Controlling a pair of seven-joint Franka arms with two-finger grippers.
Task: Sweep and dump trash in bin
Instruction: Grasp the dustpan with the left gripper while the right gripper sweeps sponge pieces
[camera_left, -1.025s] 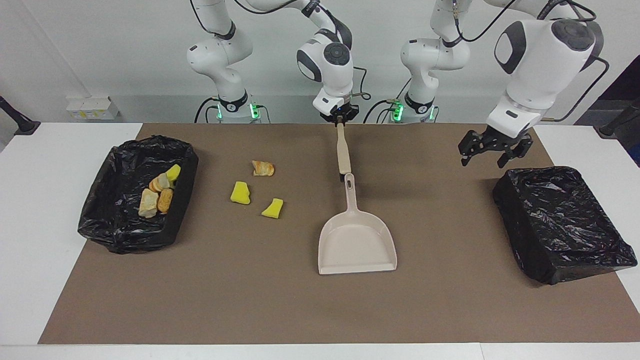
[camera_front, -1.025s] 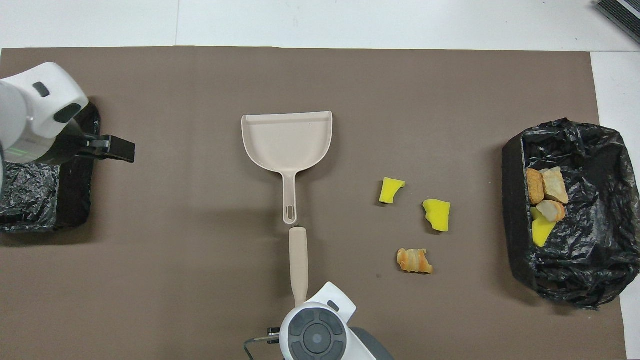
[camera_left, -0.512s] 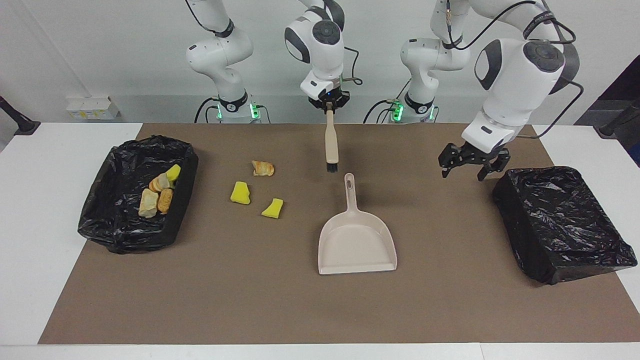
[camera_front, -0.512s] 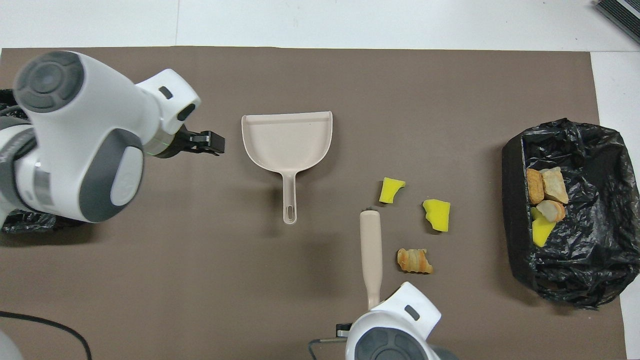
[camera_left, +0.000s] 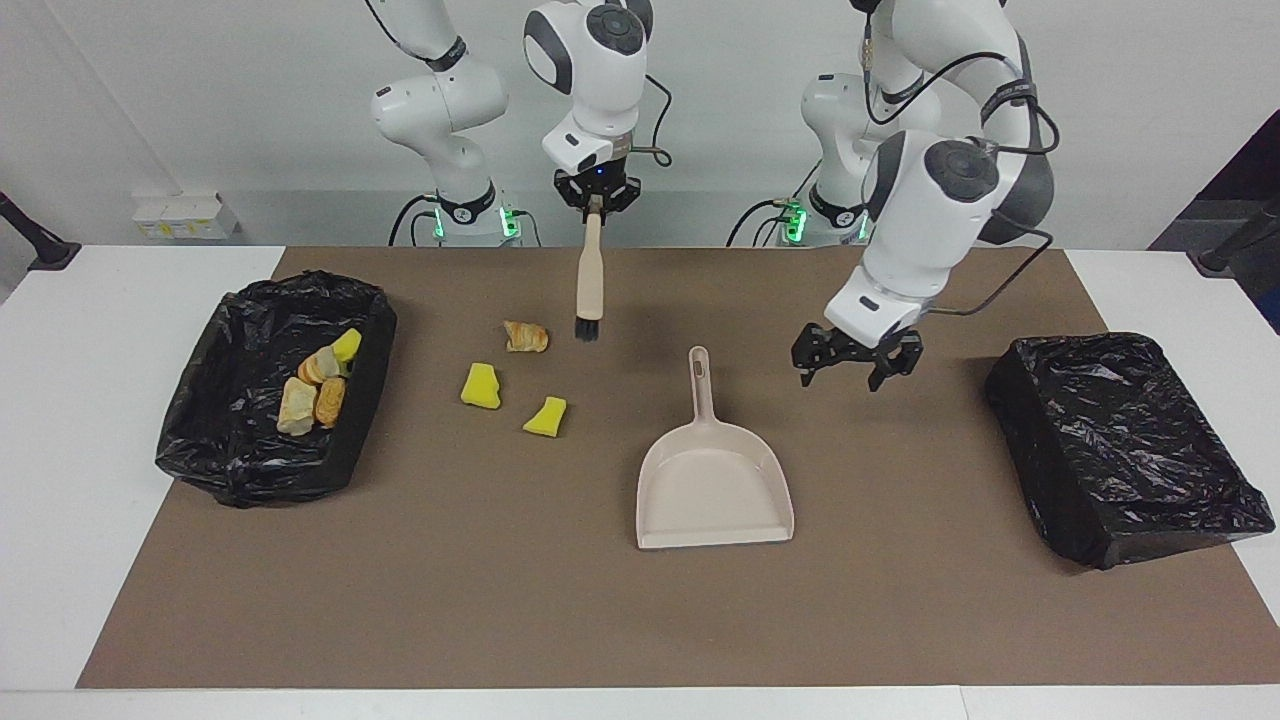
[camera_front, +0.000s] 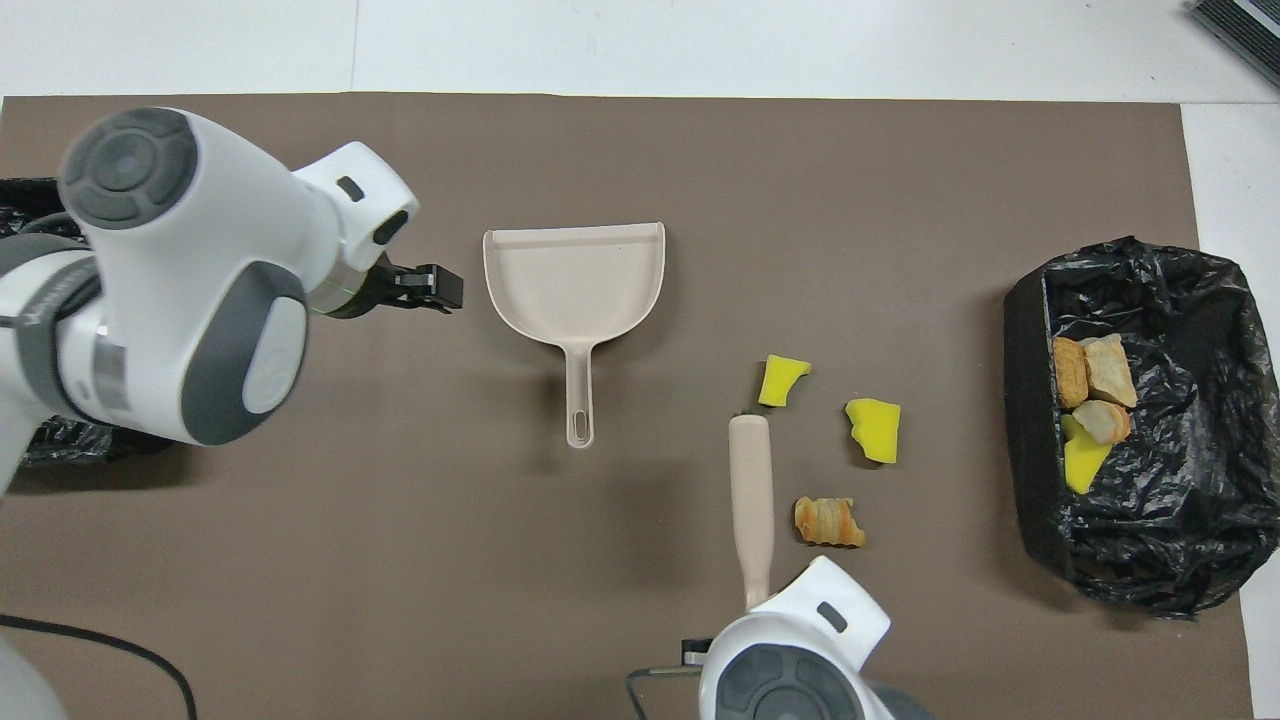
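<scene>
Three pieces of trash lie loose on the brown mat: a bread-like lump (camera_left: 525, 337) (camera_front: 828, 522) and two yellow sponge chunks (camera_left: 481, 386) (camera_front: 874, 428), (camera_left: 546, 416) (camera_front: 782, 380). Several more scraps (camera_left: 315, 385) (camera_front: 1090, 385) sit in the black-lined bin (camera_left: 362, 395) (camera_front: 1025, 420) at the right arm's end. My right gripper (camera_left: 597, 197) is shut on the beige brush (camera_left: 590, 275) (camera_front: 752, 500), which hangs bristles down beside the bread lump. The beige dustpan (camera_left: 712, 480) (camera_front: 575, 275) lies flat mid-table. Open and holding nothing, my left gripper (camera_left: 845, 372) (camera_front: 445, 290) hovers beside the dustpan.
A second black-lined bin (camera_left: 1120, 440) stands at the left arm's end of the table; in the overhead view the left arm covers most of it. The brown mat (camera_left: 500, 600) covers most of the white table.
The right gripper lifted the brush and carried it from the dustpan's handle toward the loose trash. The left gripper moved from beside the second bin to beside the dustpan.
</scene>
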